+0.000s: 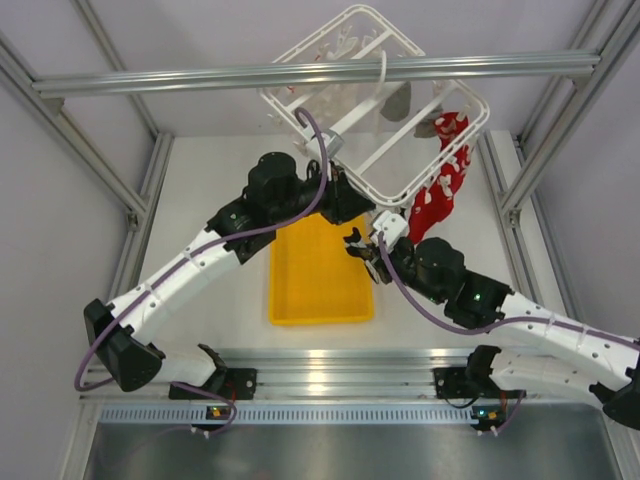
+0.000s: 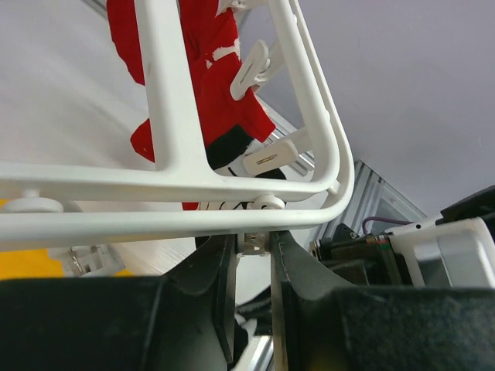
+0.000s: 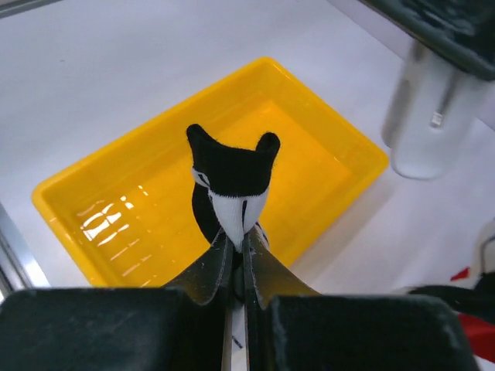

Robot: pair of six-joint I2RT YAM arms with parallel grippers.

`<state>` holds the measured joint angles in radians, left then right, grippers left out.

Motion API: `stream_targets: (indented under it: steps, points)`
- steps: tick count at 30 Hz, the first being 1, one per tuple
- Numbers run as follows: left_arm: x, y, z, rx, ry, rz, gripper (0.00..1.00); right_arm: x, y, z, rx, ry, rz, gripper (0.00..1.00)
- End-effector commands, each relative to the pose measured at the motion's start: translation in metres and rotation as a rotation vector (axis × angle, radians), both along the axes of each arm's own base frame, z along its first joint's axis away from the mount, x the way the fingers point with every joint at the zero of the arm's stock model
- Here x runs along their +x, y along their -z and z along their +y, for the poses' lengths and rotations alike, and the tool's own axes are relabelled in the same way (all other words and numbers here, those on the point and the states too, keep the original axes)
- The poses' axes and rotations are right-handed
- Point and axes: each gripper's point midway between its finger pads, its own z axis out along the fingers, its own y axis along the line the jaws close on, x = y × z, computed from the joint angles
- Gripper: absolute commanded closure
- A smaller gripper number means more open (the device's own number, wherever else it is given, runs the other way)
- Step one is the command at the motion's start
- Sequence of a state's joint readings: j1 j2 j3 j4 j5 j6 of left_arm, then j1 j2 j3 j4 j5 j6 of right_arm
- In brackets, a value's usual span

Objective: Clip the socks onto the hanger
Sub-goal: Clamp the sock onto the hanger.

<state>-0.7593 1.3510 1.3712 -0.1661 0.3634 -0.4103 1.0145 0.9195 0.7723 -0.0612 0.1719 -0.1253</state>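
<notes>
Red sock point(image 1: 440, 190) hangs from the right side of the white hanger point(image 2: 172, 93), which is tilted under the grey beam point(image 1: 200, 78) above the far end of the worktop point(image 1: 200, 180). A white sock point(image 3: 232, 182) with black toe is pinched upright in the right fingers point(image 3: 203, 274), held over the yellow tray point(image 1: 315, 285). The left fingers point(image 2: 220, 278) are pressed onto a small clip point(image 2: 255, 241) just under the hanger's outer rail.

Beam point(image 1: 200, 80), tilted hanger point(image 1: 290, 105) crowd space above table point(image 1: 195, 170) rear; red sock point(image 1: 440, 195) hangs right; tray point(image 1: 315, 285) centre; left side open.
</notes>
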Motion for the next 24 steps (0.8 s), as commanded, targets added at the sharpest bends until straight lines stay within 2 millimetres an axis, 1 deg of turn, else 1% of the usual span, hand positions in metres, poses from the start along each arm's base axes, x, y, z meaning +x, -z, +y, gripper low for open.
stream_targets:
  steps: [1,2,4,5,7,8,10,11,13,15,16,19,24]
  points:
    - [0.002,-0.023,0.001,-0.080,0.011,-0.020,1.00,0.019,0.000,-0.032,0.014,0.171,0.022,1.00]
    - [0.000,-0.023,0.000,-0.088,0.024,-0.015,1.00,0.021,-0.003,-0.038,0.025,0.186,0.020,1.00]
    - [-0.002,-0.025,0.002,-0.100,0.038,-0.008,1.00,0.023,0.000,-0.043,0.029,0.188,0.024,1.00]
    - [-0.004,-0.026,0.001,-0.104,0.047,-0.007,1.00,0.030,-0.004,-0.053,0.042,0.223,0.017,1.00]
    - [-0.007,-0.025,0.001,-0.104,0.070,0.000,1.00,0.034,-0.007,-0.057,0.053,0.230,0.008,1.00]
    - [-0.007,-0.024,0.002,-0.104,0.076,0.004,1.00,0.037,-0.014,-0.060,0.069,0.233,-0.011,1.00]
    - [-0.011,-0.023,0.001,-0.109,0.101,0.012,1.00,0.030,-0.020,-0.053,0.085,0.164,-0.026,1.00]
    - [-0.011,-0.022,0.000,-0.108,0.106,0.013,1.00,0.026,-0.026,-0.050,0.104,0.133,-0.043,1.00]
    - [-0.013,-0.022,-0.001,-0.115,0.131,0.015,1.00,0.016,-0.030,-0.042,0.119,0.062,-0.049,1.00]
    - [-0.012,-0.024,0.001,-0.121,0.135,0.008,1.00,0.012,-0.029,-0.039,0.123,0.030,-0.038,1.00]
    - [-0.012,-0.024,0.001,-0.124,0.140,0.004,1.00,0.005,-0.029,-0.034,0.127,-0.012,-0.031,1.00]
    - [-0.012,-0.023,0.003,-0.127,0.148,-0.004,1.00,0.001,-0.028,-0.031,0.133,-0.041,-0.014,1.00]
    - [-0.017,-0.024,0.005,-0.123,0.183,-0.018,1.00,0.000,-0.031,-0.032,0.149,-0.043,0.001,1.00]
